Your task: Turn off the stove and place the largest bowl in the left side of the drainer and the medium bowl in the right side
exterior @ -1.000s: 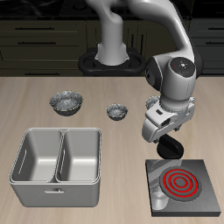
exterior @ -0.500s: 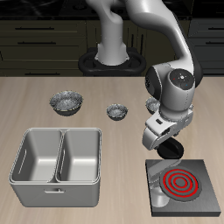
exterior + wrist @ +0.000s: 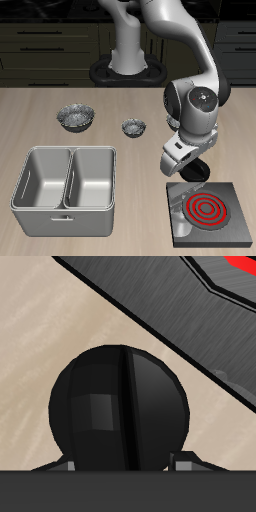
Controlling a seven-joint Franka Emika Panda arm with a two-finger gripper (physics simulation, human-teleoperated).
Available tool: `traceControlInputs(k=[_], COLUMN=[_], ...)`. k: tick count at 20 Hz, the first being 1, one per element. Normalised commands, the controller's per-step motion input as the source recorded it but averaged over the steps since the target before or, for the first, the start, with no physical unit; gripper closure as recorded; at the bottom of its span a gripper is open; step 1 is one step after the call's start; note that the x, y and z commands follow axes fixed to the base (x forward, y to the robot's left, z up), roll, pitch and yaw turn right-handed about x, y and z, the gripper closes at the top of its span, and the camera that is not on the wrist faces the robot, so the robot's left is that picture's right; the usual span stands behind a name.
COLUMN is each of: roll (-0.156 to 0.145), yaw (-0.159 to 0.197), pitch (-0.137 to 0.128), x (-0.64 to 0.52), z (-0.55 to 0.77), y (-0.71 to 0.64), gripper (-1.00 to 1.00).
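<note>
One gripper [image 3: 194, 176] low over the stove [image 3: 212, 212] knob [image 3: 120, 408], coil glowing red (grip state unclear), drainer [image 3: 65, 178] apart.

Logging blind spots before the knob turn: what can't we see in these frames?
- Gripper finger opening: exterior view, arm covers it; wrist view, cut off by the edge.
- Stove knob: exterior view, behind the gripper.
- Third bowl: exterior view, not visible, likely behind the arm.
- Drainer, bowls: outside the wrist view.

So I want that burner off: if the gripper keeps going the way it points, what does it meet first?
Most likely the stove's black knob, centred right ahead of the gripper; exact gap unclear.
</note>
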Motion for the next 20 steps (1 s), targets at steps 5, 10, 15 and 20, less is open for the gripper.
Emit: traceControlInputs(k=[5,10,15,20], roll=[0.022,0.012,0.005,-0.003], yaw=[-0.036,-0.059,-0.052,-0.114], pitch=[0.008,0.006,0.005,0.008], x=[-0.08,-0.01,-0.03,0.12], z=[0.08,0.11,0.05,0.06], y=[0.03,-0.02,-0.02,-0.01], gripper=[1.00,1.00,1.00,1.00])
